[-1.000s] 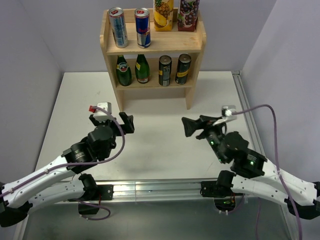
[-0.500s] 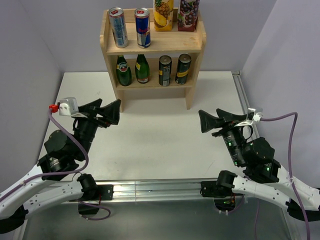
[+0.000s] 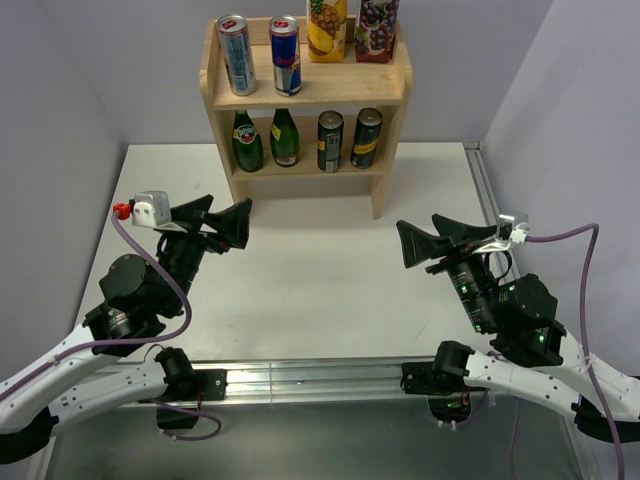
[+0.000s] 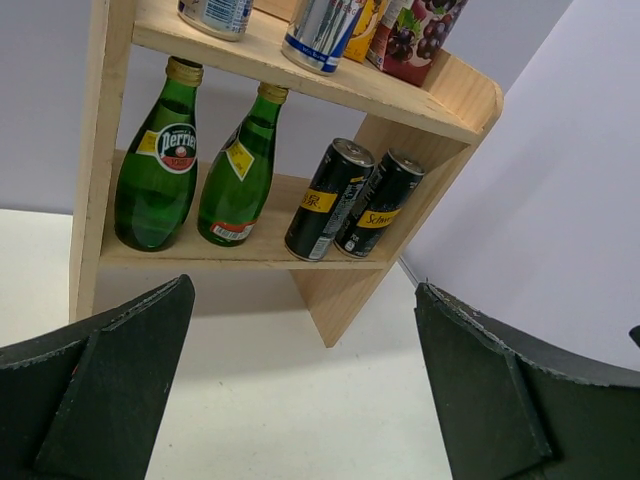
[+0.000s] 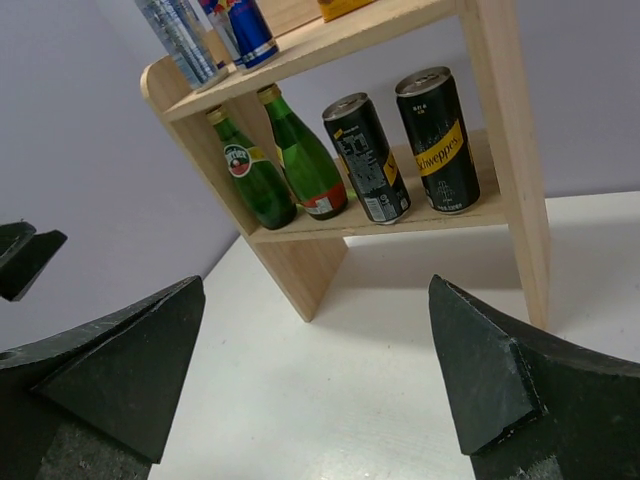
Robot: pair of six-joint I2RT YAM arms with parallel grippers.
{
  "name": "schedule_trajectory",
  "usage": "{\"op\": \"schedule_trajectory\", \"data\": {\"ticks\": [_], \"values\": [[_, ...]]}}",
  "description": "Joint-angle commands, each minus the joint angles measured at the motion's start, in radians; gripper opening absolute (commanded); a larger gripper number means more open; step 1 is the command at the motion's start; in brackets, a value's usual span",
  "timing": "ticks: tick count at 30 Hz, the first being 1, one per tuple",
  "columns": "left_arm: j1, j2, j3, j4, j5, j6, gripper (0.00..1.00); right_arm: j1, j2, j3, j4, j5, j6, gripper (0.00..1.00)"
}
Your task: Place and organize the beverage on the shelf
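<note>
From above, the shelf [image 3: 384, 185] stands at the far edge of the table [image 3: 320, 285], with drinks on both tiers; the left gripper [image 3: 230, 207] and right gripper [image 3: 418, 226] hover in front of it, both spread wide and empty.

Left wrist: Perrier bottles [image 4: 160, 175] stand beside Schweppes cans [image 4: 330, 200] on the lower tier; the fingers [image 4: 110, 380] are far apart.

Right wrist: the same lower row shows; its fingers are wide apart, holding nothing.

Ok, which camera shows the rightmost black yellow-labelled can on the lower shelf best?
Right wrist: the black yellow-labelled can stands unobstructed, label readable. Left wrist shows it partly behind its neighbour; top external shows it small.
</note>
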Motion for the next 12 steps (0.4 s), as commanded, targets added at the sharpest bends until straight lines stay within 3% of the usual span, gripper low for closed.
{"op": "schedule_trajectory", "data": {"ticks": [1,12], "values": [[0.001,-0.001,0.022,0.036,0.016,0.020,0.99,0.004,-0.013,0.039,0.025,-0.025,-0.018,1.00],[0.001,-0.005,0.025,0.030,0.017,0.023,0.99,0.004,0.035,0.075,0.004,-0.062,-0.021,1.00]]}}
